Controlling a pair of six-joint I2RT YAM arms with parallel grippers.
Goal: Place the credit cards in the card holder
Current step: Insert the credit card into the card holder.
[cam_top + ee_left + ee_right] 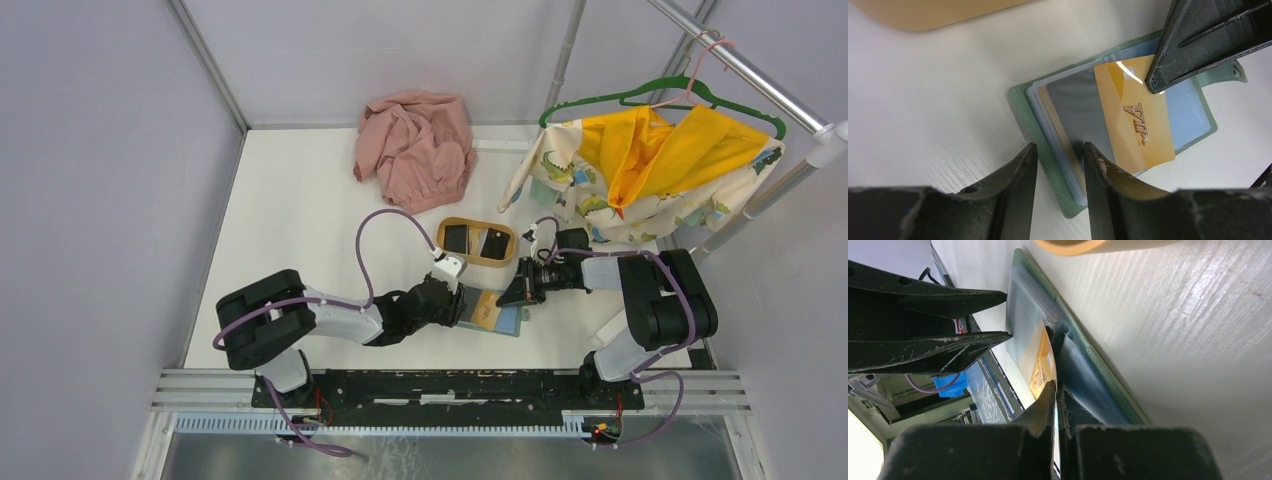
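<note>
Top external view: both arms were seen reaching inward from the near edge of the white desk [300,220], their tools meeting over the card holder [508,323].
Card holder: it was laid open and flat on the desk, just in front of the wooden tray [476,220]; a grey-green cover with clear sleeves [1048,107] fanned at its left edge was shown in the left wrist view.
Left tool [1059,150]: its jaws were held apart and nothing was gripped between them; they were placed over the holder's left edge, and contact with it could not be told.
Gold card [1135,120]: it was lying slantwise across the open holder, the letters "VIP" facing up; how far it had entered a slot could not be told.
Right tool [1055,390]: it was clenched on the far edge of the gold card, the thin card being pinched between both fingers.
Tray: two black cards [456,238] were lying side by side inside it.
Far desk: a crumpled pink cloth [415,148] was seen by the back wall.
Far right: a yellow garment [650,160] was hung on a green hanger [700,92].
</note>
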